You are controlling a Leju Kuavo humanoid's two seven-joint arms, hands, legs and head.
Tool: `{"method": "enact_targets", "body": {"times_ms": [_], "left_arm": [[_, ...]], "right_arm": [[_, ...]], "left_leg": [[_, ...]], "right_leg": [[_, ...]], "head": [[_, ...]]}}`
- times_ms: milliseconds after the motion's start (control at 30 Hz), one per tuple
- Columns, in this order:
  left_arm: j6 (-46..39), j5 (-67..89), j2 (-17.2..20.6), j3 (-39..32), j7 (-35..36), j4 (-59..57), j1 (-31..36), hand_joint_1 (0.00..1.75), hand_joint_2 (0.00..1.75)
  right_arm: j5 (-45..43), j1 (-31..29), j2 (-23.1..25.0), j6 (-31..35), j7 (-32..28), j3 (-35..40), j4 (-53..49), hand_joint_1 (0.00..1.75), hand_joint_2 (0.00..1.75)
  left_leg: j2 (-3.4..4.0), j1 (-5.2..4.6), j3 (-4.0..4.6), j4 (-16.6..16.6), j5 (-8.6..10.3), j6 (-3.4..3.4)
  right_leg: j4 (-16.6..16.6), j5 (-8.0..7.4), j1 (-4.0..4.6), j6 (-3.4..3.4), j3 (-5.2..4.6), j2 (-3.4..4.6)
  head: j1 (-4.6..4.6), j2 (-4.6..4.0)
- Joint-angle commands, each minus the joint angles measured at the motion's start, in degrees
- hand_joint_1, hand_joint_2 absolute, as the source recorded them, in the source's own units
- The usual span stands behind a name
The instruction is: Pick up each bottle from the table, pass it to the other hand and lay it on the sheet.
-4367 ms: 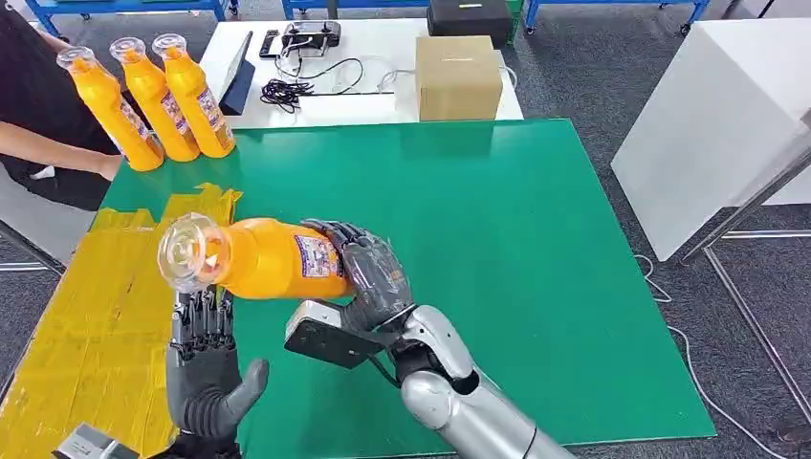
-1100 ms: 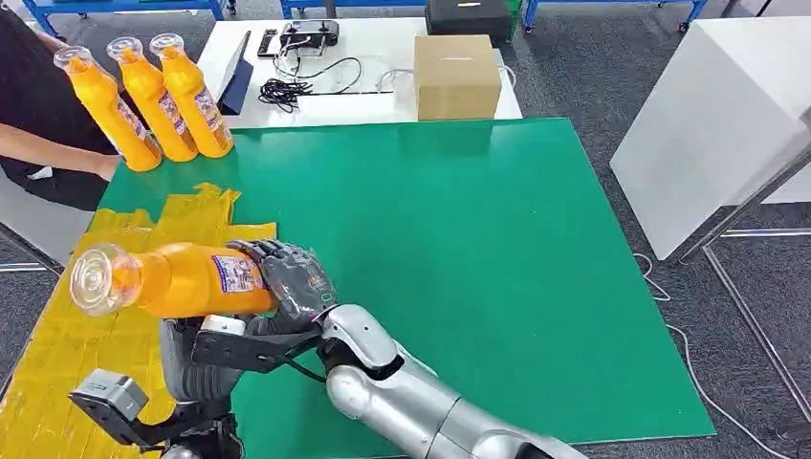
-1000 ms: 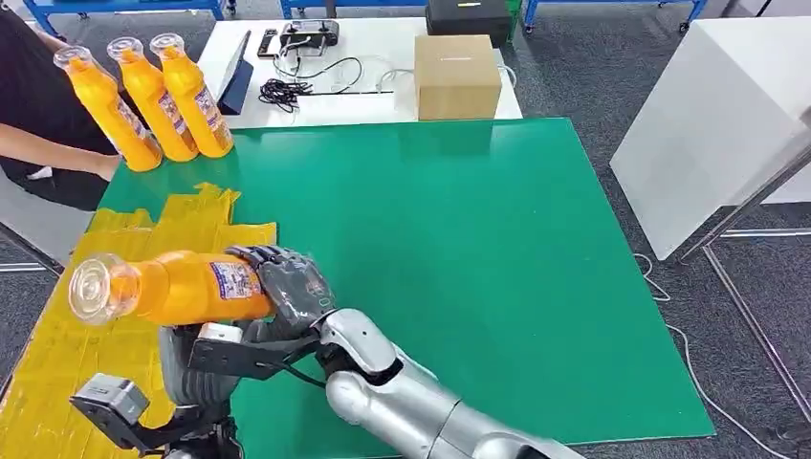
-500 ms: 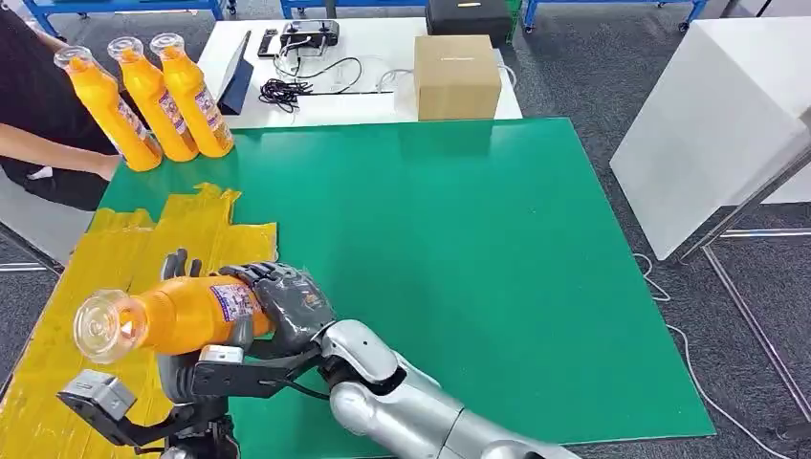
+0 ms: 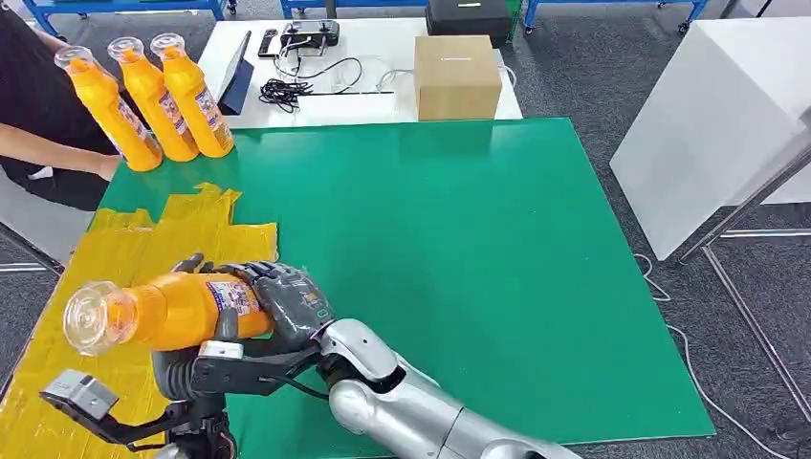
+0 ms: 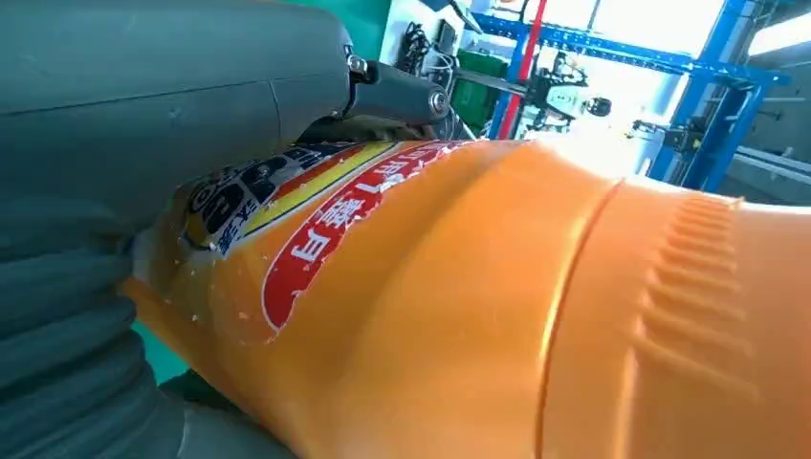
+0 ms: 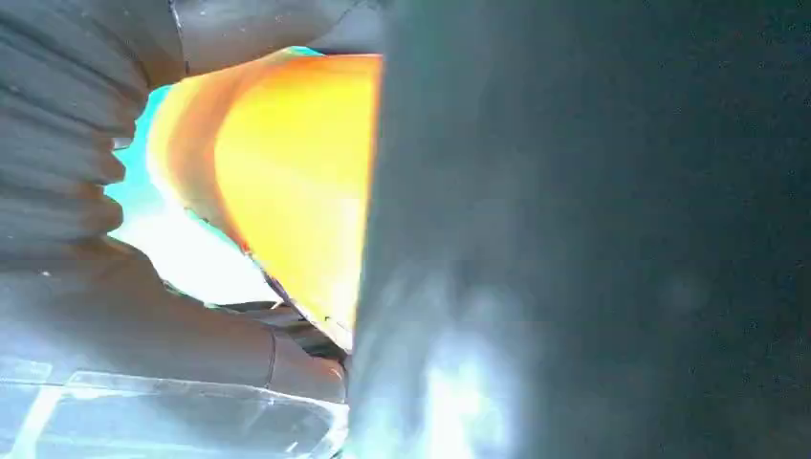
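Altogether four orange bottles: three upright (image 5: 155, 96), one (image 5: 163, 311) wrapped by fingers of both hands (image 5: 292, 296) (image 5: 191, 359).

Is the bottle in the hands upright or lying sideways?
Sideways: the bottle lies roughly level, cap end toward the yellow sheet, held off the table.

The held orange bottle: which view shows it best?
The head view: the held orange bottle shows its cap and part of its body, between the right hand and left hand. Both wrist views show close-up parts of its body.
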State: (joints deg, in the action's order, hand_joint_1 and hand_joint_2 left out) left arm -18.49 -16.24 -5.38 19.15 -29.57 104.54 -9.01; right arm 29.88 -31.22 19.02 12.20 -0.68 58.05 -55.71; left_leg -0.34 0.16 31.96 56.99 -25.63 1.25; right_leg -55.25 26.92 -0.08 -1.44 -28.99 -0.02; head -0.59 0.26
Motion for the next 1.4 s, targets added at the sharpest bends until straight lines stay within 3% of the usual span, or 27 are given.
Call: {"method": "enact_targets", "body": {"times_ms": [33,300,333,367,400,633,733,867,1033,1167,1233,1400], "left_arm": [[1.79,-0.26,0.48,3.7,-0.13,0.05,4.47,1.75,1.75],[1.69,-0.54,0.33,3.5,-0.67,-0.4,4.6,1.75,1.75],[1.69,-0.54,0.33,3.5,-0.67,-0.4,4.6,1.75,1.75],[1.62,-0.38,0.42,3.3,-0.94,-0.06,4.34,1.75,1.75],[1.5,-0.06,0.53,2.82,-1.39,0.45,3.87,1.75,1.75],[-0.35,7.95,0.38,-5.73,-4.21,6.9,-2.22,1.75,1.75],[0.22,8.49,0.53,-7.32,-4.12,6.81,-2.42,1.75,1.75],[-4.96,19.22,0.43,-9.72,-5.19,4.24,-1.33,1.75,1.75],[-5.87,21.58,0.29,-9.98,-5.3,3.9,-1.23,1.75,1.75],[-15.33,43.21,1.41,-12.86,0.9,-1.69,1.8,1.75,1.75],[-20.25,61.17,2.16,-16.05,6.98,-6.78,4.0,1.75,1.75],[-19.23,85.84,6.77,-18.73,20.41,-20.1,8.43,1.75,1.75]], "right_arm": [[-0.19,0.06,-0.72,-2.77,-0.17,3.89,1.39,1.75,1.75],[-1.53,-0.18,-0.3,-3.18,0.55,3.23,1.68,1.71,1.75],[-1.53,-0.18,-0.3,-3.18,0.55,3.23,1.68,0.38,1.75],[-0.74,0.08,-0.69,-1.32,0.76,2.91,1.45,0.0,1.75],[-1.74,0.25,-1.29,-2.14,1.81,2.23,1.8,0.0,0.0],[1.59,7.13,-10.9,0.77,-0.16,0.11,-8.89,0.0,0.0],[1.58,8.18,-11.65,0.89,-0.38,-0.59,-11.15,0.0,0.0],[1.37,12.56,-14.48,3.28,-2.7,-3.77,-18.36,0.0,0.0],[1.6,13.06,-14.71,3.36,-3.18,-4.02,-19.0,0.0,0.0],[0.43,18.36,-17.0,5.97,-8.39,-7.47,-26.33,0.0,0.0],[0.26,20.17,-17.92,6.25,-9.76,-8.58,-29.96,0.0,0.0],[-1.32,21.44,-17.75,5.82,-12.14,-10.35,-32.26,0.0,0.0]], "left_leg": [[-0.19,0.1,-0.06,0.0,0.0,-0.06],[-0.17,0.08,-0.05,0.0,-0.01,-0.05],[-0.18,0.1,-0.05,0.01,-0.01,-0.06],[-0.15,0.06,-0.03,-0.01,0.0,-0.04],[-0.17,0.08,-0.07,-0.01,-0.01,-0.05],[-0.25,0.12,-0.2,-0.14,-0.01,-0.01],[-0.28,0.07,-0.13,-0.09,0.0,-0.02],[-0.23,0.03,0.0,-0.05,0.01,-0.02],[-0.25,0.02,-0.02,-0.03,0.01,-0.03],[-0.33,0.01,-0.07,-0.07,0.02,-0.03],[-0.49,0.01,-0.1,-0.12,0.06,-0.04],[-0.24,-0.04,-0.15,-0.15,0.06,-0.03]], "right_leg": [[0.11,0.03,0.09,-0.01,0.19,-0.22],[0.08,0.04,0.08,-0.01,0.16,-0.2],[0.09,0.04,0.1,-0.01,0.18,-0.21],[0.07,0.03,0.06,-0.01,0.12,-0.17],[0.1,0.03,0.08,-0.01,0.19,-0.2],[0.33,0.02,0.12,-0.05,0.4,-0.28],[0.22,0.04,0.08,-0.04,0.29,-0.28],[0.12,-0.01,0.05,0.0,0.11,-0.13],[0.1,0.0,0.03,-0.01,0.12,-0.16],[0.13,0.02,0.03,-0.01,0.18,-0.26],[0.19,0.03,0.03,-0.01,0.25,-0.42],[0.13,-0.01,-0.03,0.0,0.19,-0.16]], "head": [[0.0,0.0],[0.0,0.0],[0.0,0.0],[0.0,0.0],[0.0,0.0],[0.02,0.0],[-0.02,0.0],[-0.02,0.0],[0.02,0.0],[0.0,0.0],[-0.02,0.0],[0.02,0.0]]}}
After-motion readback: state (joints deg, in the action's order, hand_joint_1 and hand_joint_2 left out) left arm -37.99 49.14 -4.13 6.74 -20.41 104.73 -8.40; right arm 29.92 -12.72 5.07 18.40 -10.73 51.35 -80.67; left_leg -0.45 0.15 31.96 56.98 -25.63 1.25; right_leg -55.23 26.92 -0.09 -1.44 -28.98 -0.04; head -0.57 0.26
